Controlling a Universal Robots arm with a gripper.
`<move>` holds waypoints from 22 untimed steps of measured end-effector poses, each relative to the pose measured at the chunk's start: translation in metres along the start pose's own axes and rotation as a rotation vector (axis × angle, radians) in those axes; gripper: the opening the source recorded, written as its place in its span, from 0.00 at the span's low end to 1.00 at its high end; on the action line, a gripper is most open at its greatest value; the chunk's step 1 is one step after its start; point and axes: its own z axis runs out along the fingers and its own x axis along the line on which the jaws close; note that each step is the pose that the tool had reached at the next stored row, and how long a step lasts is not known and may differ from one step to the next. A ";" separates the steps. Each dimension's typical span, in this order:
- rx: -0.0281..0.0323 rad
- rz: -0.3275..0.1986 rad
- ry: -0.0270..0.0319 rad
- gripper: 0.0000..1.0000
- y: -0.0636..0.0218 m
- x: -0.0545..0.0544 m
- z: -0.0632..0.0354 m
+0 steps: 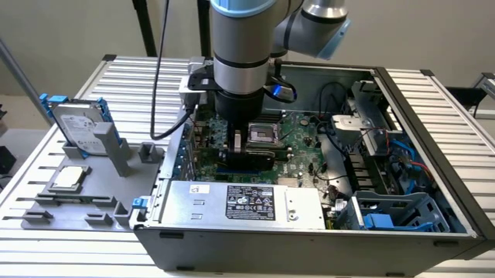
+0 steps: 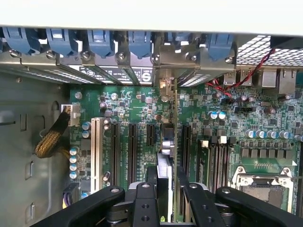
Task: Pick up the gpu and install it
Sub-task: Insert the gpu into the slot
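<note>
Pickup done: jaws pinch the gpu point(image 2: 168, 142) edge-on, low inside the case point(image 1: 232, 246), standing over the motherboard point(image 2: 128, 101) slots; its bracket end sits at the rear wall; fully seated or not, cannot tell; not yet released.

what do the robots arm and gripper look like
The arm is a thick silver-grey tube with light blue joint caps and a black band near the wrist. A black cable runs down to the wrist. The gripper is black, its jaws built from flat links joined by round pins.
</note>
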 end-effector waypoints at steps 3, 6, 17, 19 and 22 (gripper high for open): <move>0.0000 0.000 -0.0001 0.27 0.0000 0.000 0.0011; 0.0002 0.000 -0.0001 0.27 0.0000 0.000 0.0023; 0.0000 0.000 -0.0004 0.28 -0.0001 0.000 0.0064; 0.0002 0.000 -0.0003 0.28 0.0000 0.000 0.0065; 0.0000 0.000 0.0000 0.35 0.0000 0.000 0.0063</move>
